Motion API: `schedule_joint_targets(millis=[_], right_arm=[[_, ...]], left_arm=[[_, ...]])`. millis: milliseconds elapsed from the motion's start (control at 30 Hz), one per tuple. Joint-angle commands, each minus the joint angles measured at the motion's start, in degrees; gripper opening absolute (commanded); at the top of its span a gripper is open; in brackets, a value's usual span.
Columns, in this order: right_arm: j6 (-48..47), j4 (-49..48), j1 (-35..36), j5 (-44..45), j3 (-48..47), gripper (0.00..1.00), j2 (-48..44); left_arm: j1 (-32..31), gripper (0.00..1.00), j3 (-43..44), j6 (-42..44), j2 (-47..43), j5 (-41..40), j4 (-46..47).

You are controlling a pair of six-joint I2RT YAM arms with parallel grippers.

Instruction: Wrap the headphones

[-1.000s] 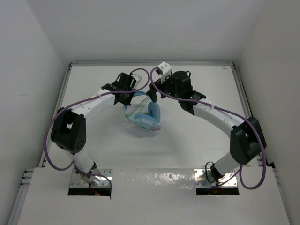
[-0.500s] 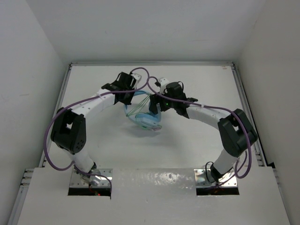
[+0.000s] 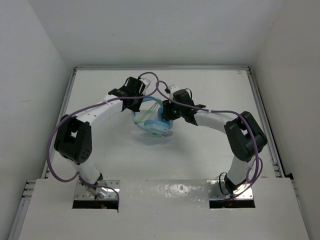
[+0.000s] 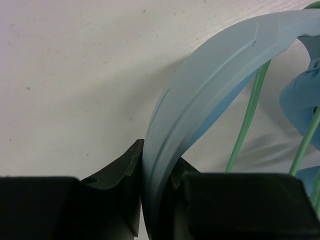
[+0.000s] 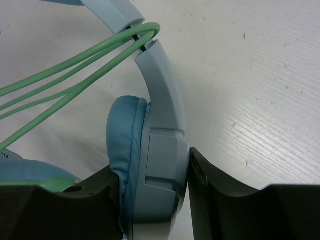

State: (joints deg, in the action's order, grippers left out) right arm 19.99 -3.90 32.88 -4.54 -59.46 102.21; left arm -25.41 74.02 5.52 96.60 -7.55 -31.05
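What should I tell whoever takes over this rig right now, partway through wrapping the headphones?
The left gripper is shut on the headband.
The right gripper is shut on one ear cup.
The headphones are held between the two, over the middle of the table.
Done: several strands of the cord already pass through the headband gap above that cup.
Left: any loose cord is out of view, so check for it, finish winding, then release.

I count one pair of headphones (image 3: 159,129) on one table (image 3: 210,145), with two ear cups (image 5: 125,145) and one headband (image 4: 210,75). Four strands of green cord (image 5: 132,37) run beside the headband. Two grippers sit against the headphones: my left gripper (image 4: 155,165) and my right gripper (image 5: 152,185).
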Motion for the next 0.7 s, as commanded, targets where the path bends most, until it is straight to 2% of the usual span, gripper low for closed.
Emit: schedule_joint_targets(millis=[0, 67, 100, 133, 167, 267, 467, 667], right_arm=[[1.54, 0.47, 0.25, 1.01, -1.80, 0.00, -2.28], [1.81, 1.70, 0.25, 3.74, -1.97, 0.00, -2.72], [1.72, 2.14, 0.25, 4.35, -2.41, 0.00, -3.07], [1.81, 2.75, 0.25, 6.01, -2.59, 0.00, -3.16], [1.63, 3.54, 0.25, 6.46, -2.85, 0.00, -3.34], [1.02, 5.55, 0.25, 7.96, -3.29, 0.00, -3.42], [0.67, 7.76, 0.16, 11.73, -3.55, 0.00, -3.42], [-0.47, 10.67, -0.01, 15.96, -5.14, 0.00, -4.30]], left_arm=[[0.27, 0.03, 2.62, 0.63, -2.47, 2.98, 5.38], [0.36, 0.10, 2.80, 0.81, -2.29, 2.37, 5.82], [0.27, 0.24, 3.32, 0.81, -2.03, 2.28, 5.91], [0.27, 0.33, 3.59, 0.90, -1.85, 2.45, 5.82], [0.27, 0.52, 3.85, 0.81, -1.76, 2.71, 5.82], [0.27, 0.77, 4.64, 0.20, -1.76, 4.03, 6.09], [0.27, 0.87, 4.99, -0.16, -2.29, 6.58, 5.74], [0.89, 0.94, 6.32, 0.72, -6.68, 2.02, 4.59]])
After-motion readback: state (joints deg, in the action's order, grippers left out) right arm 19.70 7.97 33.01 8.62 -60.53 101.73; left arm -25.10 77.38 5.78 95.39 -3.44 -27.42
